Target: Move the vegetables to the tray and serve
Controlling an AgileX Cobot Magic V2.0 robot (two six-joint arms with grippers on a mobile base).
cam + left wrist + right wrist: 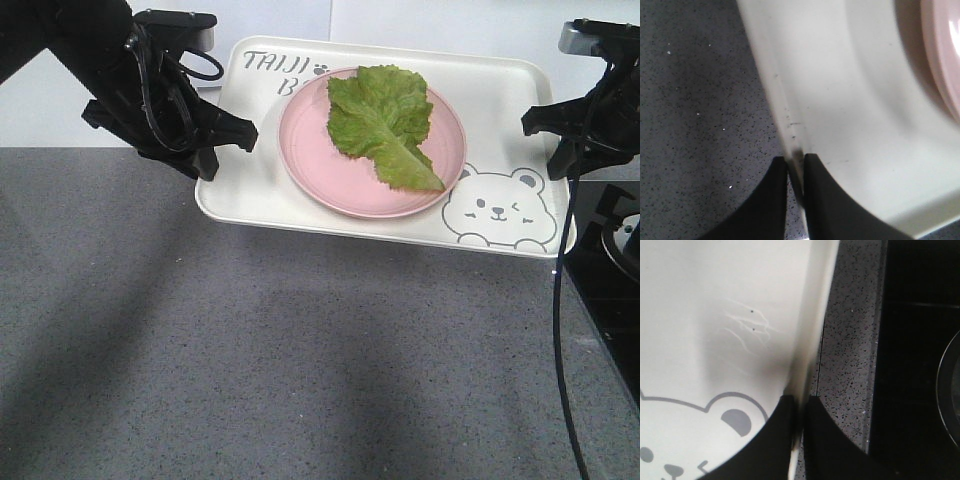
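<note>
The green lettuce leaf, the vegetables point(385, 122), lies on a round pink plate point(310, 170) that sits on the cream-white tray point(250, 195) with the bear drawing. The tray appears lifted off the grey counter, casting a shadow below. My left gripper point(222, 150) is shut on the tray's left rim; in the left wrist view its fingers point(796, 162) pinch the rim point(785, 115). My right gripper point(550, 135) is shut on the tray's right rim, which the right wrist view shows running between the fingers point(801, 405).
Grey speckled counter point(250, 380) spreads in front of and under the tray. A black hob surface point(610, 290) lies at the right edge, also seen as the black hob point(920, 340) in the right wrist view. A white wall stands behind.
</note>
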